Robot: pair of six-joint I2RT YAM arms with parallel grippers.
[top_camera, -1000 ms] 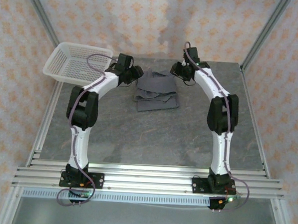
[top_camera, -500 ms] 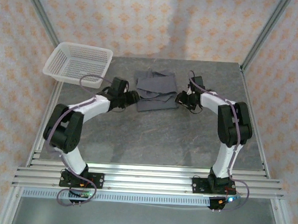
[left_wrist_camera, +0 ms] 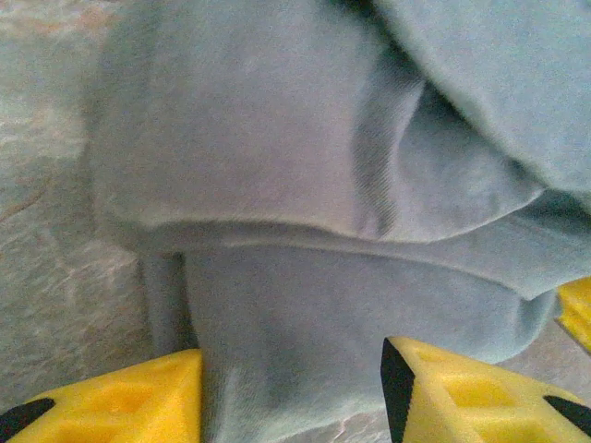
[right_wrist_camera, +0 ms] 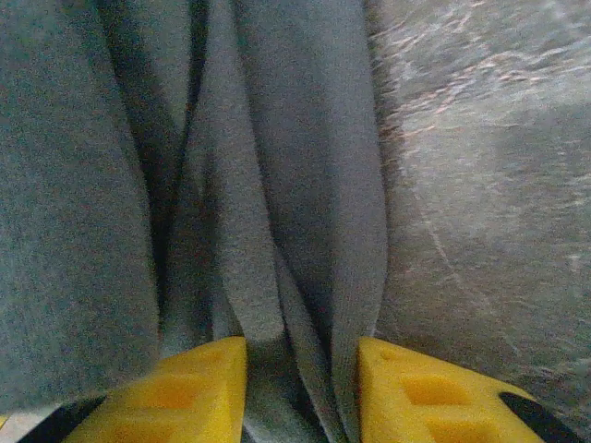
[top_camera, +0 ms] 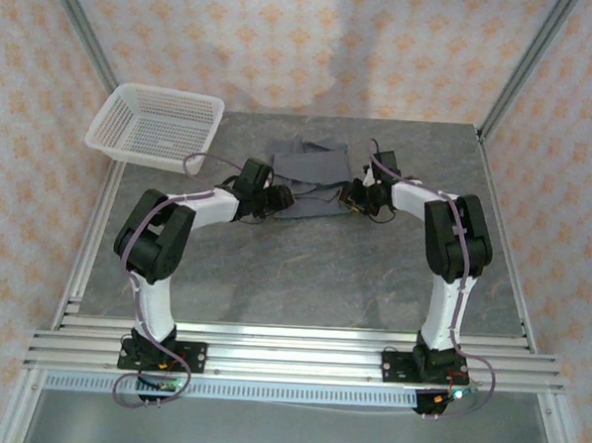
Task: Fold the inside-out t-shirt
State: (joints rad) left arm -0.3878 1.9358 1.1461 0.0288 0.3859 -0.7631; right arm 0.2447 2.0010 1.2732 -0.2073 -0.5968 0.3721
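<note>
T-shirt (top_camera: 309, 171) lies part-folded at far centre of counter (top_camera: 303, 272). Left hand (top_camera: 280, 200) straddles its near-left corner, fingers wide apart around the cloth. Right hand (top_camera: 349, 197) is at the near-right corner with folds between narrower fingers, grip unclear. Judgement: pinch all layers evenly on both sides before lifting.

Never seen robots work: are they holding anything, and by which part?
The t-shirt: its near edge lies between the fingers of the left gripper and the right gripper. Whether they clamp it cannot be told.
</note>
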